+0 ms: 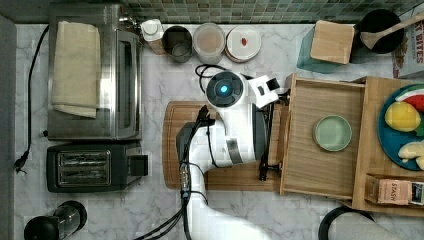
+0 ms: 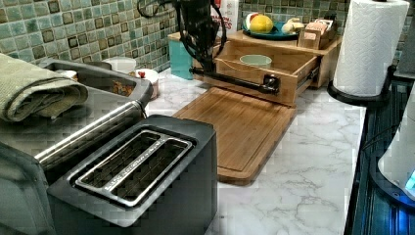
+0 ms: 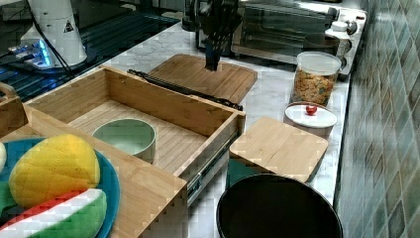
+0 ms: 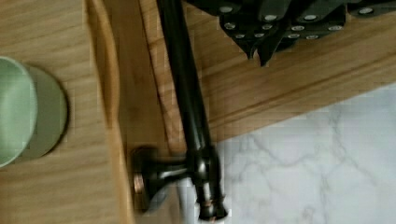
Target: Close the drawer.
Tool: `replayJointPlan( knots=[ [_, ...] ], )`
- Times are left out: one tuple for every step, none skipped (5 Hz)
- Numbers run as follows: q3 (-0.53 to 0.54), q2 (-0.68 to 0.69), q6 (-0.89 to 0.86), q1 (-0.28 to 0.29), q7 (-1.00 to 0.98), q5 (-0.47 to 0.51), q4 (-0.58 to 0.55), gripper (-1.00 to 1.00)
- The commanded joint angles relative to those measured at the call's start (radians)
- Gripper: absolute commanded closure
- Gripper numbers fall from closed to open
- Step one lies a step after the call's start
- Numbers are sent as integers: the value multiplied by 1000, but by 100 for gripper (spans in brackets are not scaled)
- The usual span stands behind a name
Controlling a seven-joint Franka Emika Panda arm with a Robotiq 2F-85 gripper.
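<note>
- I saw the drawer point(image 1: 320, 165) standing well out of its wooden cabinet point(image 1: 372, 145) at the worktop point(image 1: 155, 90) edge nearest the paper-towel roll point(image 2: 369, 44), with a green bowl point(image 1: 332, 133) lying in it.
- Its black bar handle point(image 2: 235, 80) ran along the drawer front, over the cutting board point(image 2: 235, 127).
- My gripper point(image 3: 213, 59) hung just outside that handle, on the board side, near the bar's end towards the tiled wall.
- So the drawer lay straight ahead of the jaws, its long axis crosswise to the push I judged was needed.
- In the wrist view the fingertips point(image 4: 261, 44) sat close together beside the bar, gripping nothing as far as I could judge.
- The drawer was not yet closed.
</note>
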Motion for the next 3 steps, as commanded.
replayJointPlan(
  knots=[
    [12,-37,111,15,-46,-128,-116,100],
    [-2,-37,145,0,-105,-174,-133,100],
    [-16,-23,194,-16,-133,-187,-136,100]
  ],
)
